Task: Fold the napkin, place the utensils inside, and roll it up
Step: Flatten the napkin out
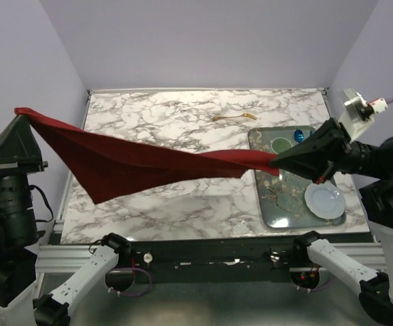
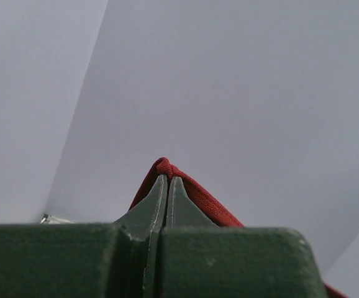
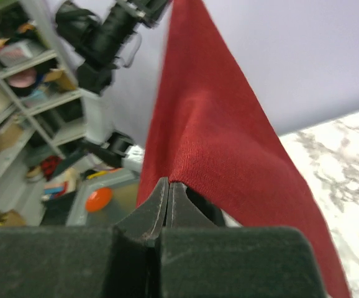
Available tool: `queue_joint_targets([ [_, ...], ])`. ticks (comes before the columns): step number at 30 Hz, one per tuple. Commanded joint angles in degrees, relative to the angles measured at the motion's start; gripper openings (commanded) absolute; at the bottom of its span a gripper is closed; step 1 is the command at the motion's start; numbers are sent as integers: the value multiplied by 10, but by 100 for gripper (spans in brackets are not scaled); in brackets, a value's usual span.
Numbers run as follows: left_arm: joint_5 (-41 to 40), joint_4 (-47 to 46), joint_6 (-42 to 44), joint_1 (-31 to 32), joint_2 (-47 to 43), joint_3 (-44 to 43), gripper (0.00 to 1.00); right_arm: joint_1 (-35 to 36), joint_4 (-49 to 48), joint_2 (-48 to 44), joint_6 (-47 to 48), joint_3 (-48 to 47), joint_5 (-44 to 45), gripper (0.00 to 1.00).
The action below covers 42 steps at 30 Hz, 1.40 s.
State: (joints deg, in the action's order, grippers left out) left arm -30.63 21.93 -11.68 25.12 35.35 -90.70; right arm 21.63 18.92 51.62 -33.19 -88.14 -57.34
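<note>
The dark red napkin (image 1: 128, 163) hangs stretched in the air above the marble table, sagging to a point near its left end. My left gripper (image 1: 24, 117) is shut on its left corner, high at the left; the corner shows at the tips in the left wrist view (image 2: 164, 166). My right gripper (image 1: 275, 161) is shut on the opposite corner over the tray; the cloth fills the right wrist view (image 3: 217, 143). One gold utensil (image 1: 234, 117) lies on the table at the back, right of centre.
A patterned green tray (image 1: 268, 204) lies at the right with a small white plate (image 1: 323, 200) at its near end and a blue object (image 1: 299, 136) at its far end. The marble table (image 1: 183, 204) is walled at the back and both sides.
</note>
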Motion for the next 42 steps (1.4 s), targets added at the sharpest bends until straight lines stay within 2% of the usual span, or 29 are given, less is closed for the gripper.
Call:
queue_joint_targets([
  [1,-28,14,-8,-2,-3,2,0,5,-126,-37,-145,82,-63,1],
  [5,-92,38,-24,-2,51,11,0,5,-87,-22,-180,111,34,1],
  [6,-103,49,-20,-2,72,19,0,5,-46,-13,-199,122,93,1],
  [8,-144,52,3,-3,148,34,0,4,-9,36,-213,147,146,1],
  [9,-197,46,0,-6,176,56,0,4,18,59,-199,155,212,1],
  [10,-209,43,-9,-16,236,67,0,5,17,80,-195,167,242,1],
  [11,-195,37,-16,-35,268,79,0,2,17,104,-195,174,268,1],
  [12,-131,49,-53,-90,300,81,0,-2,11,163,-182,177,328,1],
  [13,-130,58,-71,-103,372,79,0,-4,5,195,-180,173,347,1],
  [14,-135,54,-82,-118,407,85,0,-10,-2,239,-169,160,345,1],
  [15,-129,21,-77,-140,442,96,0,-10,-3,321,-126,110,354,4],
  [17,-92,14,-84,-169,557,77,0,-11,15,422,-74,36,357,16],
  [18,-87,28,-91,-178,597,35,0,-16,88,469,-18,-10,376,28],
  [19,-56,25,-73,-200,668,16,13,-17,113,543,0,-77,405,42],
  [20,-63,29,-67,-205,703,-9,28,-19,116,564,20,-90,417,54],
  [21,-46,81,-72,-216,736,-95,39,-21,132,589,62,-104,433,80],
  [22,-34,115,-76,-229,791,-142,45,-22,179,640,81,-152,443,84],
  [23,-35,125,-61,-229,805,-170,53,-22,215,653,103,-216,456,86],
  [24,-31,122,-47,-230,811,-198,79,-19,225,651,140,-218,476,90],
  [25,-31,134,-35,-231,829,-221,90,-19,219,644,150,-209,482,92],
  [26,-55,149,-34,-234,830,-239,91,-19,220,629,158,-203,483,92],
  [29,-30,140,-66,-231,767,-188,92,-8,234,577,185,-170,525,94],
  [32,41,140,-105,-222,708,-115,93,6,227,538,182,-115,500,94],
  [33,90,141,-125,-218,695,-75,93,14,221,515,174,-87,491,94],
  [35,156,132,-140,-216,657,-28,88,43,215,499,168,-60,475,93],
  [38,208,116,-163,-202,607,60,84,82,142,468,132,35,387,85],
  [39,221,96,-170,-199,592,110,82,93,91,465,115,57,338,77],
  [41,247,78,-186,-184,554,151,79,143,56,462,107,101,325,72],
  [42,253,71,-189,-176,544,182,78,161,39,466,103,108,336,66],
])
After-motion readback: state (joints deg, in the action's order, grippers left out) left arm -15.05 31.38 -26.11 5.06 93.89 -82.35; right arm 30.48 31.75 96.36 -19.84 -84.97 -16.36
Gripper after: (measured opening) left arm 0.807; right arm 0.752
